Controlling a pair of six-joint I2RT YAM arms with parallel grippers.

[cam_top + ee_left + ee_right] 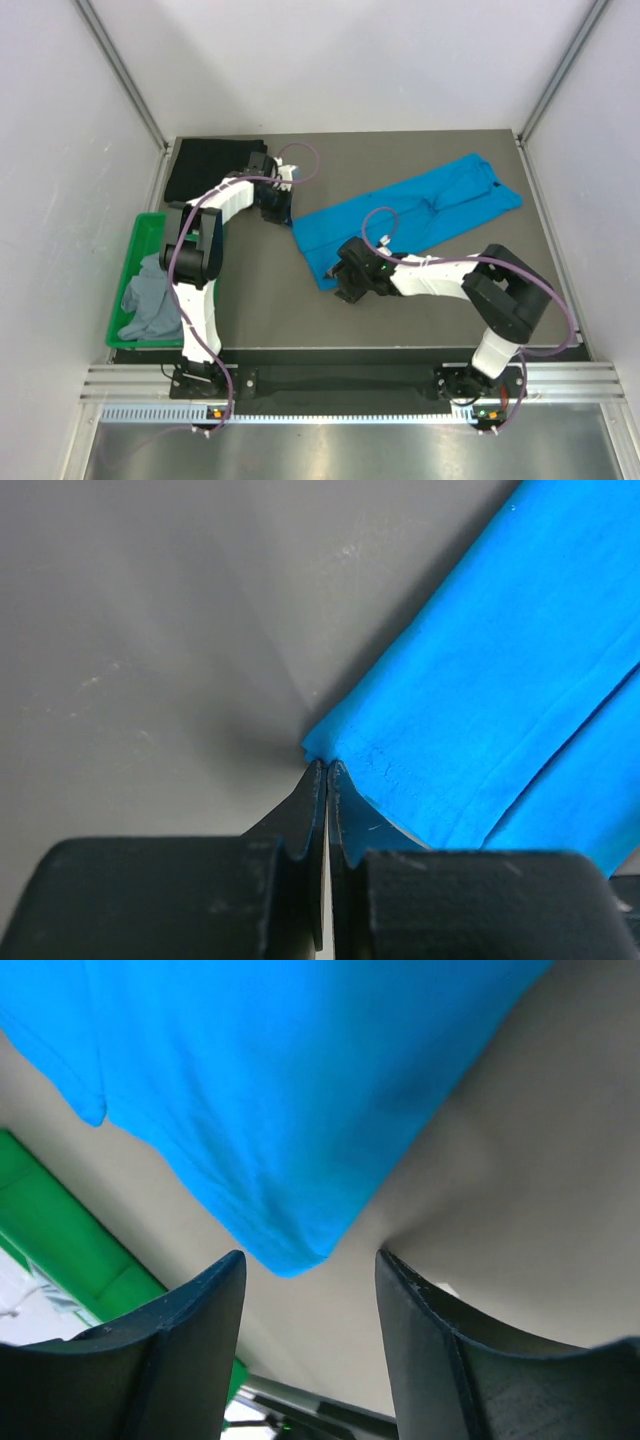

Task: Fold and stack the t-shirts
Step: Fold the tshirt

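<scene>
Blue t-shirt (pixel 500 680) corner — in left end effector (pixel 326 772)

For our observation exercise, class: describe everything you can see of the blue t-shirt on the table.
The blue t-shirt is bright blue soft cloth with a stitched hem. It lies mostly flat, spread diagonally across the grey table, with its sleeved end toward the far right. The left gripper, jaws shut, appears to pinch one hem corner. The right gripper stands open, its fingers either side of the other hem corner, not gripping it.
</scene>
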